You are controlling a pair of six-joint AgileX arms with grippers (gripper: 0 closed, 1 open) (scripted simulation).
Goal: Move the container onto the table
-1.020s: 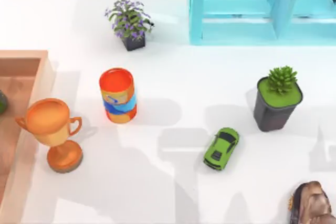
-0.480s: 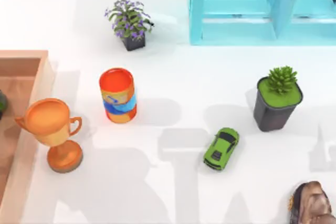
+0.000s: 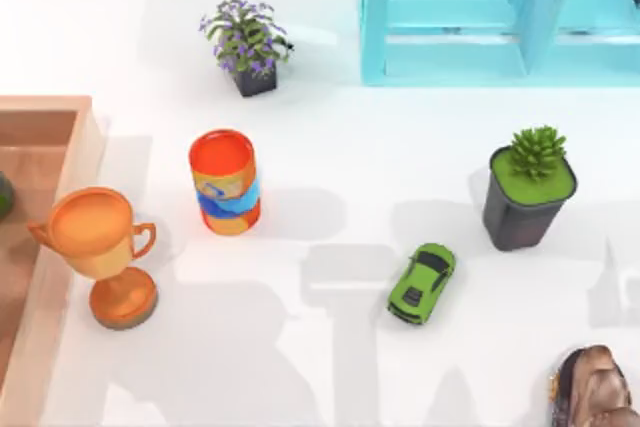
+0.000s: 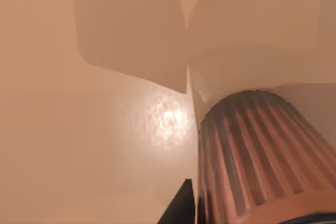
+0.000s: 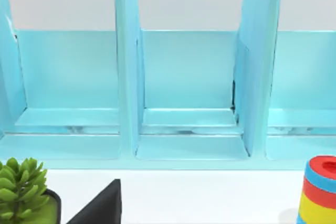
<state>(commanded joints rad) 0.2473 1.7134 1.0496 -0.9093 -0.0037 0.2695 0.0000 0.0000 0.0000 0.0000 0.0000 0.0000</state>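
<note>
One white desk [image 3: 330, 147] carries everything. One turquoise frame [image 3: 500, 12] stands at its 1 o'clock edge, and the right wrist view shows it split into open compartments by upright panels. One light wooden box [image 3: 45, 117] sits at 9 o'clock, cut by the top view's left edge.

After that come:
- one orange-gold trophy [image 3: 95, 252] at 8 o'clock, just beside the box wall
- two potted plants, a green succulent [image 3: 530, 197] in a dark pot at 3 o'clock and a purple-flowered plant [image 3: 245, 45] at 11 o'clock
- one orange can [image 3: 225, 182] with a blue band, between 9 and 10 o'clock
- one brown rock [image 3: 595, 387] in the 5 o'clock corner
- one green toy car [image 3: 422, 284] at 5 o'clock, nearer the middle
- one striped cylinder [image 5: 319, 190] in blue, red and yellow, which the right wrist view catches before the frame

There is one container [image 4: 252, 156], a ribbed reddish-brown cup seen by the left wrist camera among tan wooden surfaces like the box's. Its ribs run along its long axis. The narrow end rests against the tan surface and the wider end is nearest the camera.

A dark part of the left pincer [image 4: 179, 207] shows right beside the container's side. I cannot tell whether it is apart, together, or touching the cup. A black wedge of the right pincer [image 5: 100, 205] sits near the succulent, and its state cannot be told either.
</note>
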